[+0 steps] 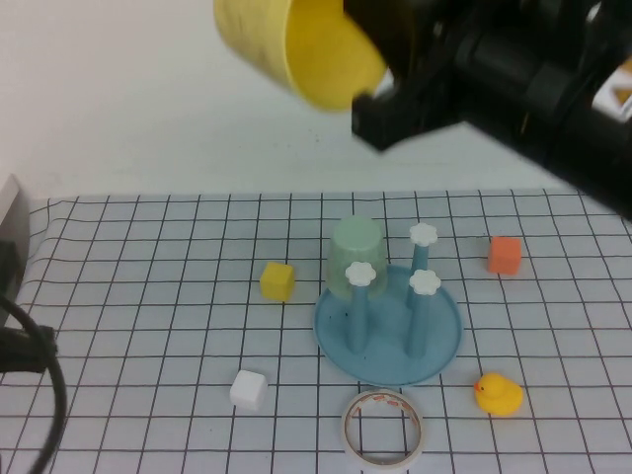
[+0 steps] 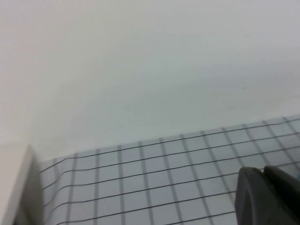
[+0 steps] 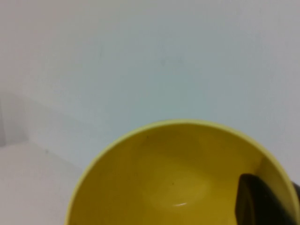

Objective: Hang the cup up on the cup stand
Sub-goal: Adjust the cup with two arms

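Gripping the cup (image 1: 296,44) by its rim at the frame's top, the right gripper (image 1: 380,94) is holding it tilted sideways high above the stand (image 1: 390,336) (lower centre); the left gripper (image 2: 267,197), jaws together, is moving at far left

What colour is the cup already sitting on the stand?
Pale mint green, clearest in the high view.

High view: raised, angled down over the gridded mat (image 1: 148,326). Left wrist view: low, facing the mat's far edge and wall. Right wrist view: very close, looking into the cup (image 3: 178,183), wall behind. Shared: cup, mat; overlap probably slight.
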